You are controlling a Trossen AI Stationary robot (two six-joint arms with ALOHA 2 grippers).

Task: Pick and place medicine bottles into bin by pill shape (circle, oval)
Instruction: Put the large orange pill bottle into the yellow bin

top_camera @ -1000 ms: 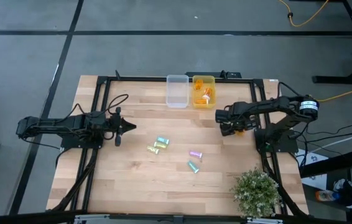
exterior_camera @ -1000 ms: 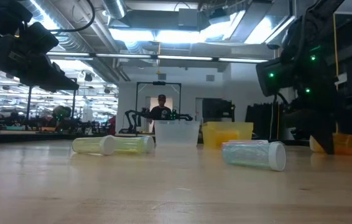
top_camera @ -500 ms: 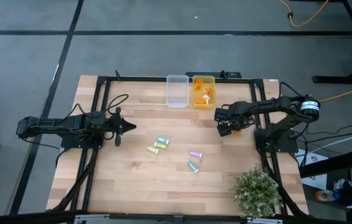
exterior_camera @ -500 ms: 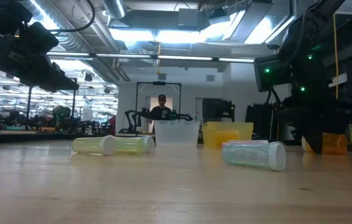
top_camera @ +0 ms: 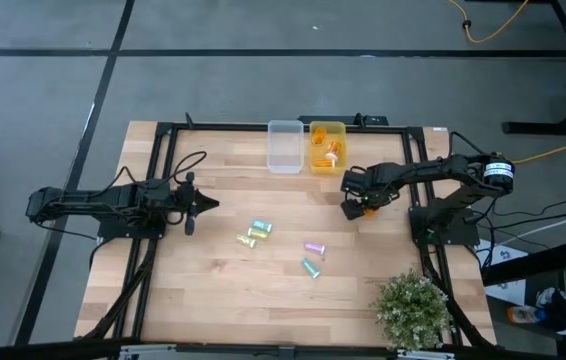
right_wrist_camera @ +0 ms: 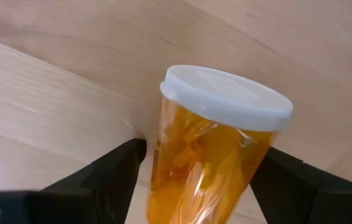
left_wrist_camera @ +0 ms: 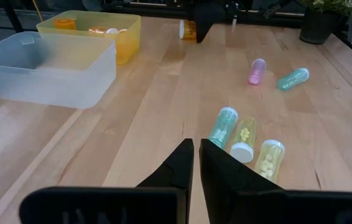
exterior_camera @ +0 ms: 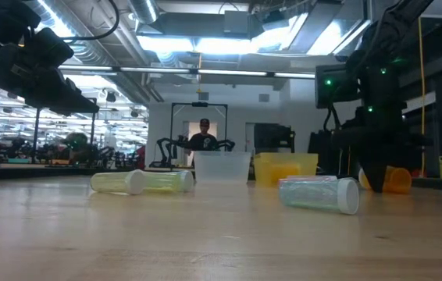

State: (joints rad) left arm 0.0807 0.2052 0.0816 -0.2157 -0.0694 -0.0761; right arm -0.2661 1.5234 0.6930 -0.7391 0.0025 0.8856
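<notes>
My right gripper is shut on an orange bottle with a white cap, right of the table's middle and in front of the yellow bin; it also shows in the low view. On the table lie a teal bottle and two yellow-green bottles in a cluster, a pink bottle and another teal bottle, all on their sides. My left gripper is shut and empty above the table's left part, its fingers pointing at the cluster. My right gripper pinches the orange bottle's body between its two fingers, one on each side, below the white cap. The cap end points away from the gripper. In the low view the bottle sits tilted, low over the table; whether it touches the wood I cannot tell.
A clear bin stands left of the yellow bin, which holds several orange bottles, both at the far edge. A potted plant stands at the near right corner. A person is in the room far behind the table.
My right gripper has moved toward the table's left edge with the orange bottle held in its fingers. The other bottles and my left arm have stayed where they were.
</notes>
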